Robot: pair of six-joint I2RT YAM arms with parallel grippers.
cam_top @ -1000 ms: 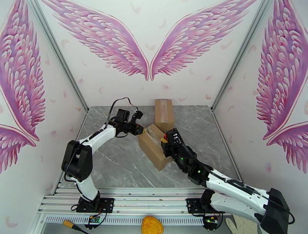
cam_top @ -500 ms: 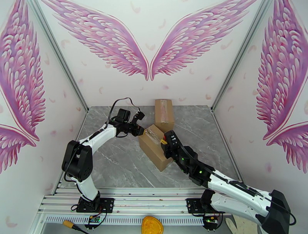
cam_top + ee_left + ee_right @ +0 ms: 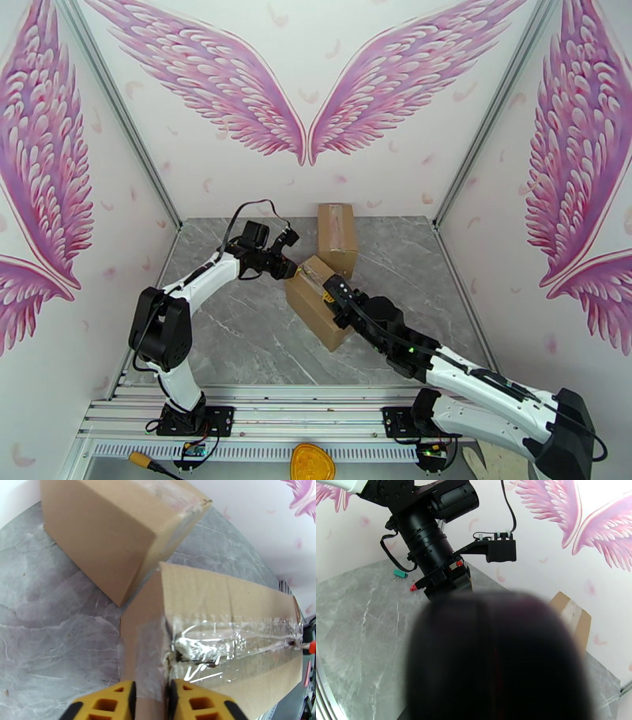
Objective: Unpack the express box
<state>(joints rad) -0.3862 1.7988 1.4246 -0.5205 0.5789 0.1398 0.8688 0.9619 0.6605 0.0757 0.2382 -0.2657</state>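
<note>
**Express box sits taped mid-table, a gripper at each end**

The express box [image 3: 314, 309] [image 3: 221, 598] lies askew in the middle of the grey marble table [image 3: 229, 331] [image 3: 51, 638]. A strip of clear tape [image 3: 229, 645] runs along the box's top seam. The tape is wrinkled and split at the box end that faces the left gripper [image 3: 294, 270] [image 3: 150, 703].

That gripper meets the box's far-left end. Its yellow fingers [image 3: 114, 703] stand close together with the taped end face in the narrow gap between them. Whether they pinch the tape cannot be told.

The right gripper [image 3: 332, 290] rests over the box's top near its right edge. In the right wrist view a dark blur hides its fingers, so its grip cannot be told. Past the blur that view shows the left arm [image 3: 430, 547].

A second cardboard box [image 3: 337, 230] [image 3: 102, 531] [image 3: 570, 616] lies just beyond the express box's far corner, toward the wing-painted wall [image 3: 308, 95].
</note>
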